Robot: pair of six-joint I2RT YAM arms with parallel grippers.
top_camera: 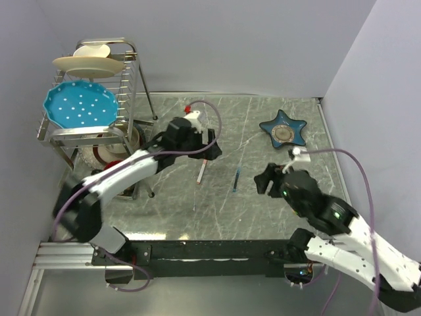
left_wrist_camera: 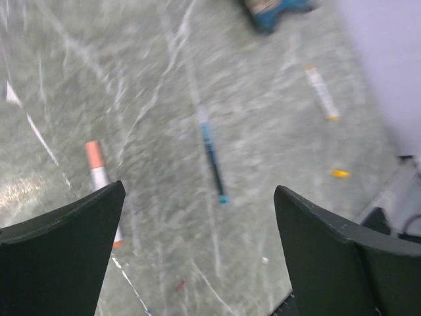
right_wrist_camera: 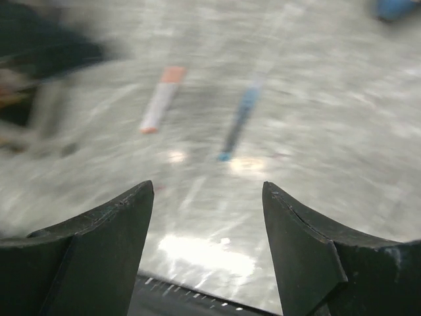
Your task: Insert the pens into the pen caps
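Note:
On the grey table lie a white pen [left_wrist_camera: 100, 179] with a salmon-red end and a blue pen [left_wrist_camera: 212, 155], side by side. They also show as the red-ended pen [top_camera: 201, 172] and blue pen [top_camera: 235, 179], and blurred as the red-ended pen [right_wrist_camera: 160, 100] and blue pen [right_wrist_camera: 239, 120]. Farther right lies a white pen [left_wrist_camera: 321, 92] with a yellow-orange end, and a loose yellow-orange pen cap [left_wrist_camera: 339, 173] lies near it. My left gripper [left_wrist_camera: 199, 189] hovers open and empty just beyond the red-ended pen, seen from above as the left gripper [top_camera: 208, 151]. My right gripper [right_wrist_camera: 208, 185] is open and empty, right of the blue pen, in the top view the right gripper [top_camera: 264, 180].
A blue star-shaped dish [top_camera: 283, 130] sits at the back right, also visible as the dish [left_wrist_camera: 273, 8]. A metal dish rack [top_camera: 92, 125] with a blue plate and a cream plate stands at the left, close to the left arm.

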